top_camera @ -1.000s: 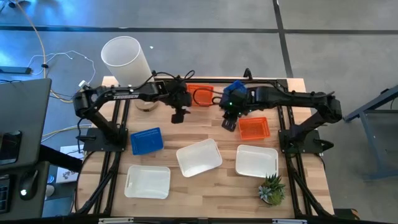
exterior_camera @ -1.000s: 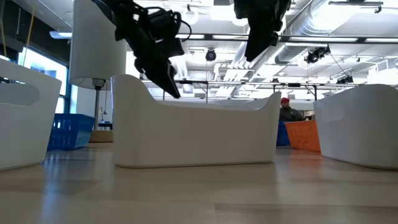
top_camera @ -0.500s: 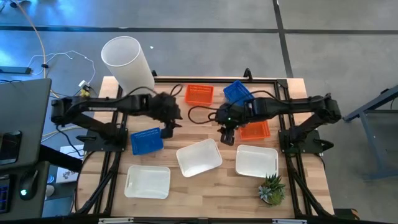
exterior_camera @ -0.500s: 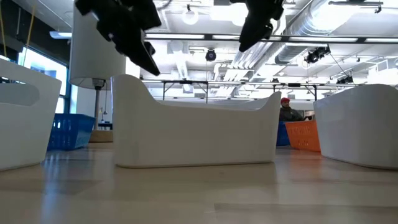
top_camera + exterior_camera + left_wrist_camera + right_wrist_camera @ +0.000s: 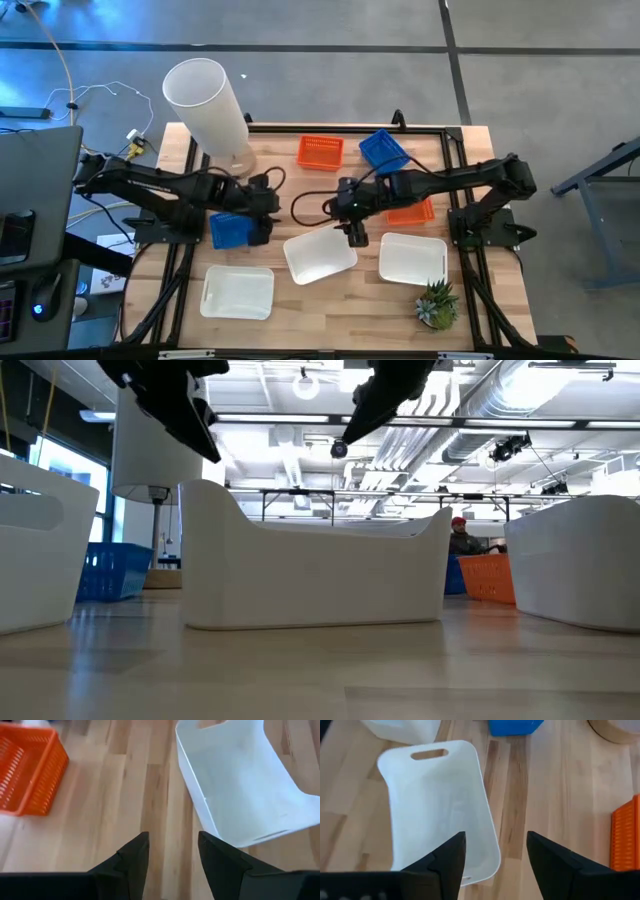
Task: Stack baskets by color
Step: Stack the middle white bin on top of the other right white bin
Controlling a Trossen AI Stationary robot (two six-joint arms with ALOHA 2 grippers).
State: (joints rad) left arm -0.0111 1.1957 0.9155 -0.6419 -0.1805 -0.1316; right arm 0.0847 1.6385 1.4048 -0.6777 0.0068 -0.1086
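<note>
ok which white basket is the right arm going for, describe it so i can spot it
Start at the tall white cylinder at the table's back left, then come toward the front middle. It's the middle one of three white baskets, the only one turned askew, right under the right pincer.

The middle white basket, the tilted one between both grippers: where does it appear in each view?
High view: middle white basket, bottom centre.
Low view: it fills the centre.
Left wrist view: upper right.
Right wrist view: centre left.
Shared landmark: the blue basket, at its left in the high view, also in the low and right wrist views.
</note>
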